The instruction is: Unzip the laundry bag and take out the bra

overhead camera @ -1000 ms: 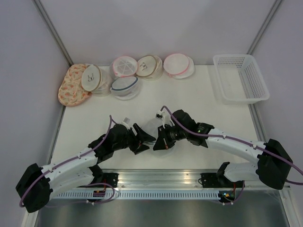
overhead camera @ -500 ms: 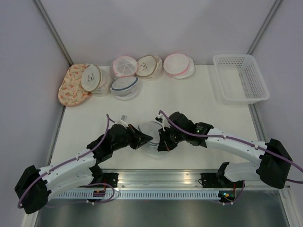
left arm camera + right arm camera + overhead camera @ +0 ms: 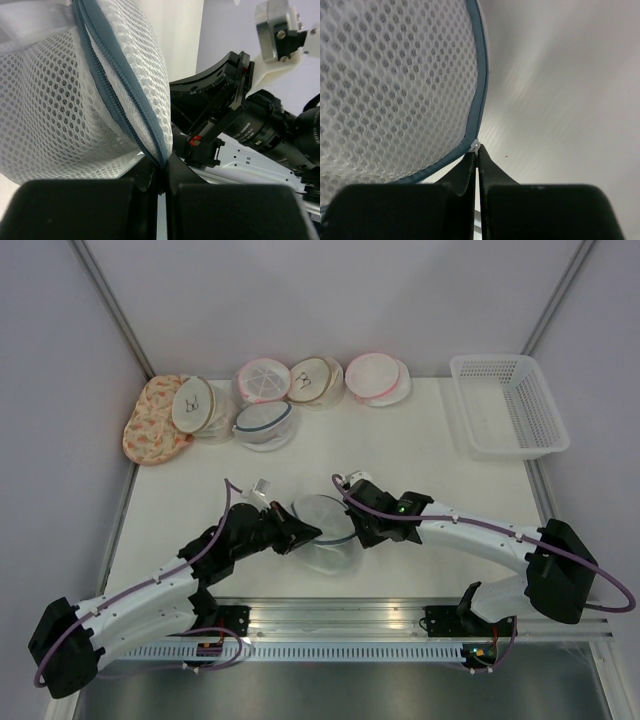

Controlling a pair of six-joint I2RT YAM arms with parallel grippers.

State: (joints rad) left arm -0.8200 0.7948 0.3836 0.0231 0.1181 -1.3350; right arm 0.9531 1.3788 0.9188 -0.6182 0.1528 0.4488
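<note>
**A:** Well, we have the laundry bag [image 3: 325, 523] sitting on the table [image 3: 430, 455] toward the near edge, right between our two arms.

**B:** And we've got it gripped on both sides. Our left gripper [image 3: 161, 172] is clamped on the grey-blue zipper rim [image 3: 127, 90] at the bag's left side. Its fingers are pressed together with the tape pinched between them.

**A:** On the other side, our right gripper [image 3: 476, 154] is clenched as well. The small pale zipper pull [image 3: 474, 145] sits right at its fingertips, nipped between them.

**B:** From the left wrist, the teeth look parted along the stretch of zipper we can see. The white mesh dome bulges above our fingers.

**A:** And the bra?

**B:** We see nothing but white honeycomb mesh from either wrist. We can't make the bra out through it.

**A:** Along the far edge of the table we have a row of other round mesh bags [image 3: 315, 380], some pink-rimmed, some beige-rimmed. A blue-rimmed bag [image 3: 264, 423] lies just in front of them, and a floral pouch [image 3: 150, 425] sits at the left end.

**B:** The white basket [image 3: 510, 405] stands in the far right corner, well apart from the bag we're holding.
</note>
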